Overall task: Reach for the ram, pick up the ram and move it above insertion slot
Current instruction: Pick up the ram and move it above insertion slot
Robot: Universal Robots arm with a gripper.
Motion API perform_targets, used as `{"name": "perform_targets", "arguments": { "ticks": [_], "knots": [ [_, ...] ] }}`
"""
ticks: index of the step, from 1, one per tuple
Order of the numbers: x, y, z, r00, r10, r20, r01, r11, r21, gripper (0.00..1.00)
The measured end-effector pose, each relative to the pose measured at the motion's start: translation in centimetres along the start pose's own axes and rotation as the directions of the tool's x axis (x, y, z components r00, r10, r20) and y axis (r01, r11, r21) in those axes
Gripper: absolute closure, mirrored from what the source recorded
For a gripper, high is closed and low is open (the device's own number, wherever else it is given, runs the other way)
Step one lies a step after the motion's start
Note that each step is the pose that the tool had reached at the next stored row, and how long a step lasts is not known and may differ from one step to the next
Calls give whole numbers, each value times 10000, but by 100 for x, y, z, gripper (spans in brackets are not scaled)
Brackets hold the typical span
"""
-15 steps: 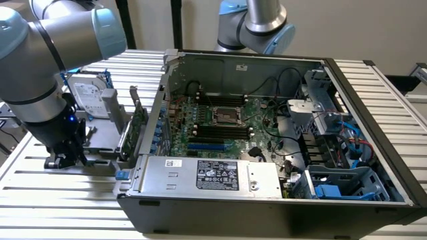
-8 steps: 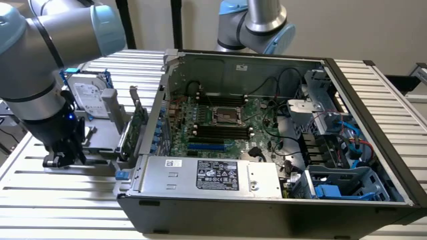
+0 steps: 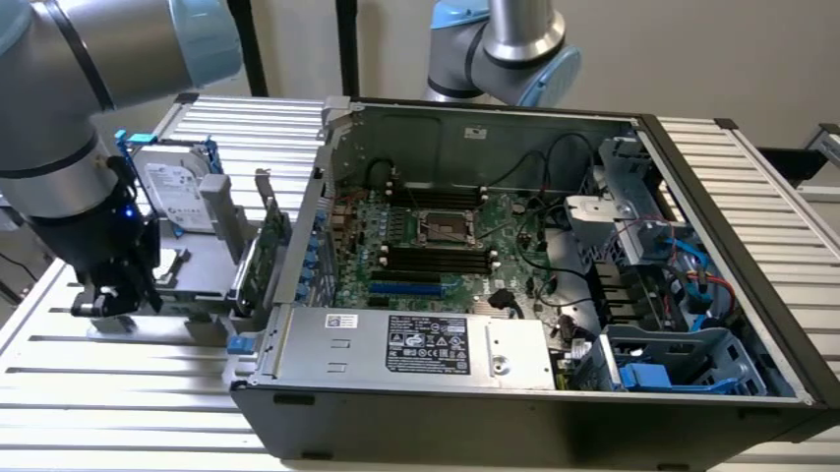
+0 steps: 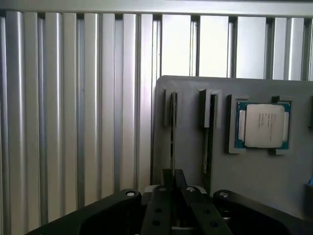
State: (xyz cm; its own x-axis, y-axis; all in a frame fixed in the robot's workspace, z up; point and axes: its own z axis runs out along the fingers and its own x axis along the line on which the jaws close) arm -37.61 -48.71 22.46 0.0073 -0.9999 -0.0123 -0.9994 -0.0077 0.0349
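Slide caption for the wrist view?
Gripper lined up on the ram, which stands edge-on in a slot of the gray holder, with a CPU seated alongside.

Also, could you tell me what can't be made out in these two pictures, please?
- Ram: wrist view, edge-on in the holder; chips hidden, near end behind the gripper.
- CPU: wrist view, print too small to read.
- Hard drive: exterior view, partly hidden by the arm.
- Case: exterior view, bottom corner cut off by the edge.
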Motion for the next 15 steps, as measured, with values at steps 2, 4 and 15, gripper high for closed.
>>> {"name": "perform_targets", "arguments": {
  "ticks": [2, 4, 15],
  "knots": [
    [-1, 3, -91, 10000, 0, -1, 0, 10000, -8, 86],
    [-2, 4, -181, 10000, -1, 0, 1, 10000, -15, 86],
    [-6, -242, -690, 10000, -31, 30, 31, 10000, -47, 86]
  ]
}}
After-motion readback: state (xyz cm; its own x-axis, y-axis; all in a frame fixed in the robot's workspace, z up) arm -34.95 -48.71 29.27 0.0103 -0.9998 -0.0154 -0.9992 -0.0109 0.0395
